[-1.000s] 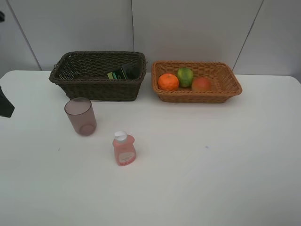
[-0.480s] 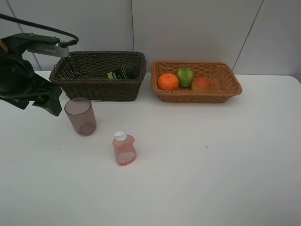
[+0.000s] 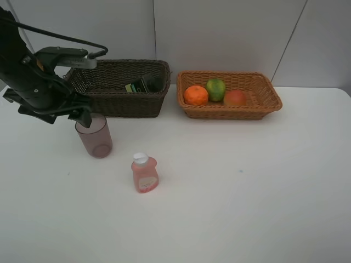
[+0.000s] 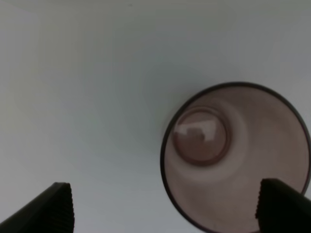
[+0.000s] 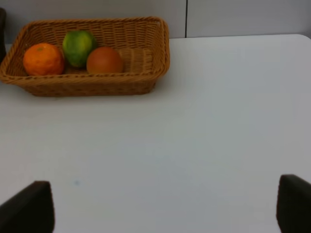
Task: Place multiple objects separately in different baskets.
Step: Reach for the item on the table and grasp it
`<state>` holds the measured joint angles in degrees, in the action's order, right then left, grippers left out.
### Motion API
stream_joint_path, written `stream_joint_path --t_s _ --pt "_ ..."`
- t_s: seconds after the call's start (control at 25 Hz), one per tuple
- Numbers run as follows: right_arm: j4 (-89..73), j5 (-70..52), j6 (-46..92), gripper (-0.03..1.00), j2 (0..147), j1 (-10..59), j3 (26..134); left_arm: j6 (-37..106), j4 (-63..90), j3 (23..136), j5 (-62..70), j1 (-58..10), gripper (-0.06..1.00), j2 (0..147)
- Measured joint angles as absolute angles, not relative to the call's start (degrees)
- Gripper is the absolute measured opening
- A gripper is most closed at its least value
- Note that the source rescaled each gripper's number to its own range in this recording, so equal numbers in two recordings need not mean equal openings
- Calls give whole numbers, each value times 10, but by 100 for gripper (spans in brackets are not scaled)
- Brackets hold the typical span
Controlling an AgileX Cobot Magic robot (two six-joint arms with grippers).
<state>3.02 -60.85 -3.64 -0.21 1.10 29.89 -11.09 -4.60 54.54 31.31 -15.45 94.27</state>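
Mauve cup [image 3: 94,137] upright beneath left end effector [image 4: 170,209]
It is spread wide, holding nothing; right end effector [image 5: 160,204] likewise.

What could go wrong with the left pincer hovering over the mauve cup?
The open left pincer sits off-centre: one finger overlaps the rim of the cup, so descending could strike and tip it. A tipped cup might roll into the pink bottle. The dark basket stands close behind, leaving little clearance.

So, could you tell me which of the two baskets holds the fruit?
The tan basket, right of the dark basket: it holds three fruits; the dark basket, only a bottle.
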Motion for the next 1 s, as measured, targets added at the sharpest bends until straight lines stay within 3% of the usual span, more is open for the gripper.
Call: stream_joint_path --t_s 1.0 --pt "30 -608 -36 98 -2 11 299 -140 -44 545 206 -155 95 1052"
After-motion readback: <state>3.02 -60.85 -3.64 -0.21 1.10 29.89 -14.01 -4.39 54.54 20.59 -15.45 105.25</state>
